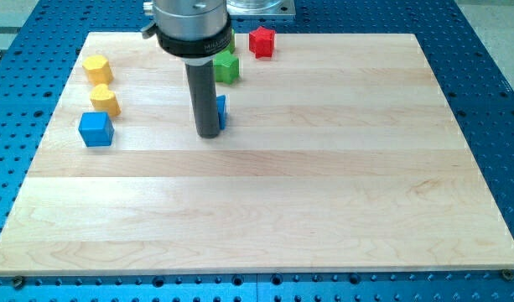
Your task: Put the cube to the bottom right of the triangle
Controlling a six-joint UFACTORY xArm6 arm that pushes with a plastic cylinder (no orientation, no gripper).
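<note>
Right now my tip point(209, 133) touches a small blue block point(221, 111) near the frame's upper middle, mostly hiding it, while the blue cube point(96, 128) sits far left.

Bright even overhead light, soft short shadows, sharp focus, no glare

I see a blue cube point(96, 128), two yellow blocks point(97, 69) point(105, 100), two green blocks point(227, 68), a red block point(262, 42), and a blue piece point(221, 111) beside my dark grey rod. Pale striped wooden board point(324, 184); blue perforated table point(491, 84).
</note>
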